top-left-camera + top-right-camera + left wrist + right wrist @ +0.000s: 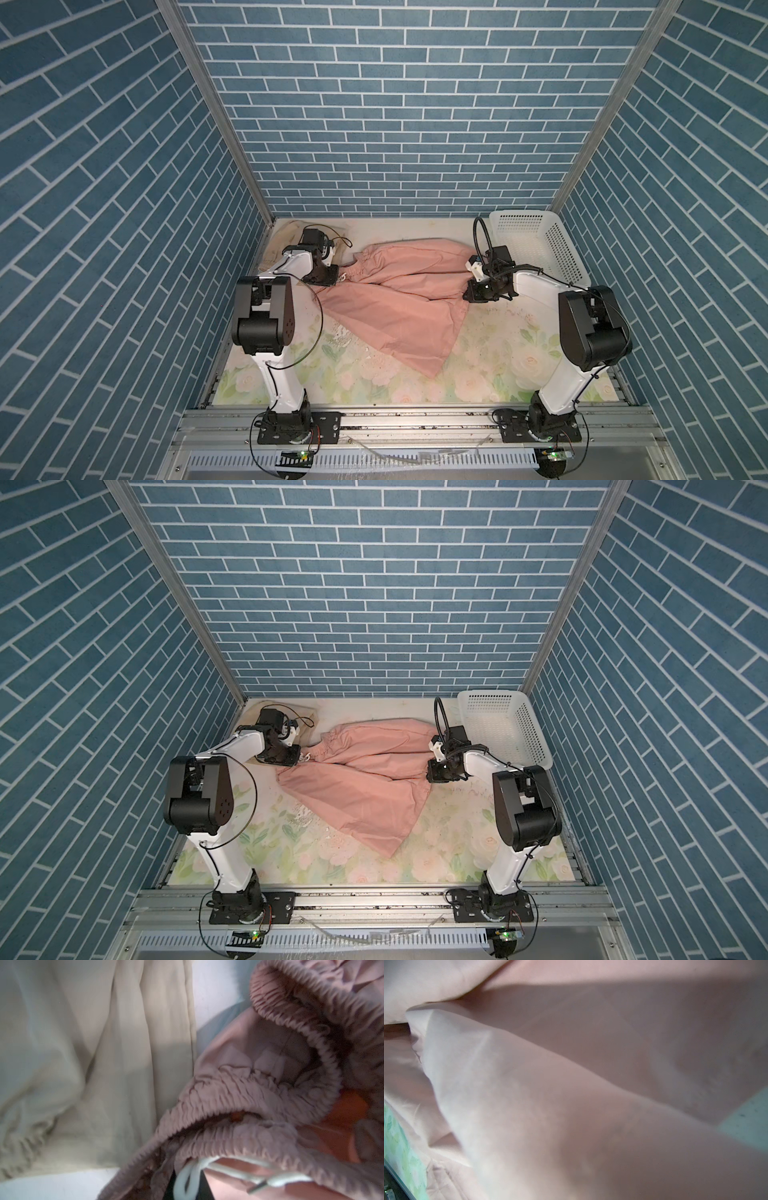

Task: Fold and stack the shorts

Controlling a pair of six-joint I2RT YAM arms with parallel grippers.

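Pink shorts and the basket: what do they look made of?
The pink shorts: thin matte woven cloth, probably cotton-like; it drapes in soft folds, waistband gathered. The basket: white moulded plastic, apparently smooth; its walls are a rigid perforated grid.

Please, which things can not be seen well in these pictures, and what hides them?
beige shorts: both top views, mostly behind the left arm.
left pincer tips: left wrist view, buried under the pink shorts waistband.
right pincer tips: right wrist view, only blurred pink cloth.
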